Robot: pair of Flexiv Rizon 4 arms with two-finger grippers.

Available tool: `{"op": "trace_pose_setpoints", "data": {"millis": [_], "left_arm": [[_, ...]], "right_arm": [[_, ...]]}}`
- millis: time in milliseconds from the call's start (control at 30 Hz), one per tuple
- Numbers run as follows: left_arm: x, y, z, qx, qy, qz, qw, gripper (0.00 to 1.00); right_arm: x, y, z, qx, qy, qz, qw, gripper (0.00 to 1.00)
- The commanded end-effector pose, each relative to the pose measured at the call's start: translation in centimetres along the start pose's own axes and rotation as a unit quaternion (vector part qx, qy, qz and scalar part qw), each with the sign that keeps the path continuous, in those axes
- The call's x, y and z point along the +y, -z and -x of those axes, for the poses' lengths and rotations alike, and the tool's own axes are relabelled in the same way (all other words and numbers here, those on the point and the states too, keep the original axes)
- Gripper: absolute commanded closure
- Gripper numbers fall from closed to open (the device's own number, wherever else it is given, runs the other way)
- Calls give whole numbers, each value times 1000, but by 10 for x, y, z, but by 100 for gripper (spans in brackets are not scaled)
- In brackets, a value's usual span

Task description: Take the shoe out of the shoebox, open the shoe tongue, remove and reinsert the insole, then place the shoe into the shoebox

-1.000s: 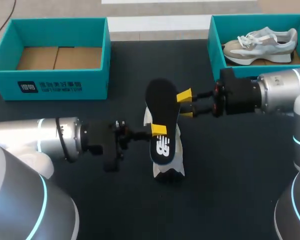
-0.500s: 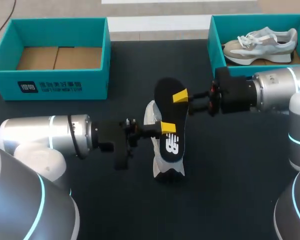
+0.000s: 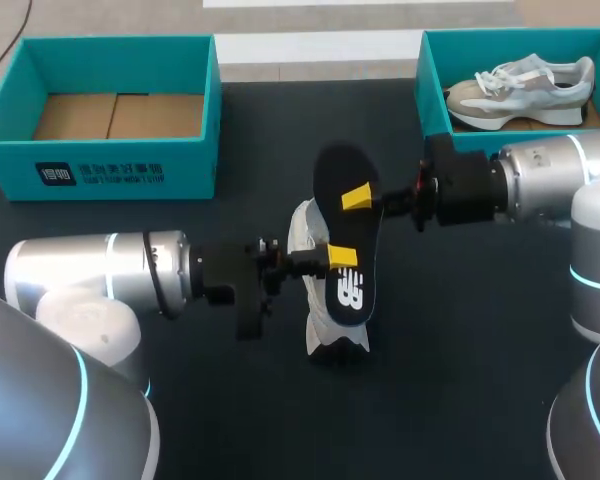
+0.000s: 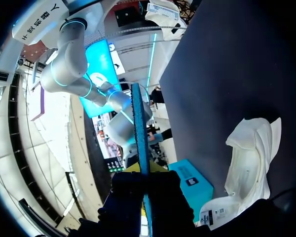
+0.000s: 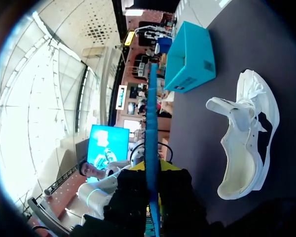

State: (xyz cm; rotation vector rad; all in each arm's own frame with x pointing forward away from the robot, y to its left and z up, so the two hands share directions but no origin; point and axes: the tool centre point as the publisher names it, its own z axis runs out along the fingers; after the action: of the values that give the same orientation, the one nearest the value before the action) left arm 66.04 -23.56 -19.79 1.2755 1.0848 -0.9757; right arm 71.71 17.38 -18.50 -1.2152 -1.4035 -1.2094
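- Two grippers hold one black insole (image 3: pixel 348 228) in the air over the middle of the dark surface (image 3: pixel 460 330).
- The left gripper (image 3: pixel 341 257) is clamped on the insole's lower half, near the white logo. In the left wrist view this gripper (image 4: pixel 140 170) has a finger on each face of the insole (image 4: pixel 139 123), which shows edge-on as a thin blue strip.
- The right gripper (image 3: pixel 358 198) is closed on the insole's upper half from the other side. In the right wrist view this gripper (image 5: pixel 152 172) pinches the same blue edge (image 5: pixel 150 118) between its yellow tips.
- The white shoe (image 3: pixel 332 338) rests on the surface directly under the insole, which hides part of it in the head view. It is touched by neither gripper. Both wrist views show it beside the fingers with its opening gaping (image 4: pixel 251 163) (image 5: pixel 244 143).
- An empty teal shoebox (image 3: pixel 110 165) with a cardboard floor sits at the far left of the surface.
- A second teal shoebox (image 3: pixel 430 95) at the far right holds a beige-and-white sneaker (image 3: pixel 520 88).
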Motion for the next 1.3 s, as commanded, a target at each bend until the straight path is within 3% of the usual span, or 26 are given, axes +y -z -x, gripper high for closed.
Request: {"op": "trace_pose_setpoints", "data": {"millis": [33, 233, 300, 333, 600, 800, 900, 1000, 1067, 1300], "left_arm": [[-2, 0, 0, 2, 5, 4, 1000, 100], [-4, 8, 2, 4, 22, 3, 1000, 100], [-5, 13, 3, 8, 27, -1, 1000, 36], [-5, 16, 3, 10, 28, 0, 1000, 0], [10, 42, 0, 23, 37, 25, 999, 0], [27, 57, 4, 64, 41, 40, 996, 0], [36, 58, 14, 131, 37, 55, 989, 0], [45, 59, 19, 252, 32, 77, 964, 0], [50, 64, 27, 242, 46, 87, 965, 0], [50, 64, 27, 242, 46, 87, 965, 0]], "right_arm": [[1, -2, 0, -1, 0, 0, 1000, 100], [5, -1, 8, 3, -8, -4, 1000, 100], [6, 0, 12, 7, -12, -5, 1000, 100], [7, 1, 14, 8, -15, -4, 1000, 100], [7, 5, 22, 12, -24, -6, 1000, 100], [5, 7, 29, 12, -35, -1, 999, 100], [5, 6, 34, 6, -44, -1, 999, 100], [5, 5, 39, 5, -49, 1, 999, 100], [5, 5, 41, 3, -51, 1, 999, 100], [5, 3, 47, 3, -50, 1, 999, 100]]}}
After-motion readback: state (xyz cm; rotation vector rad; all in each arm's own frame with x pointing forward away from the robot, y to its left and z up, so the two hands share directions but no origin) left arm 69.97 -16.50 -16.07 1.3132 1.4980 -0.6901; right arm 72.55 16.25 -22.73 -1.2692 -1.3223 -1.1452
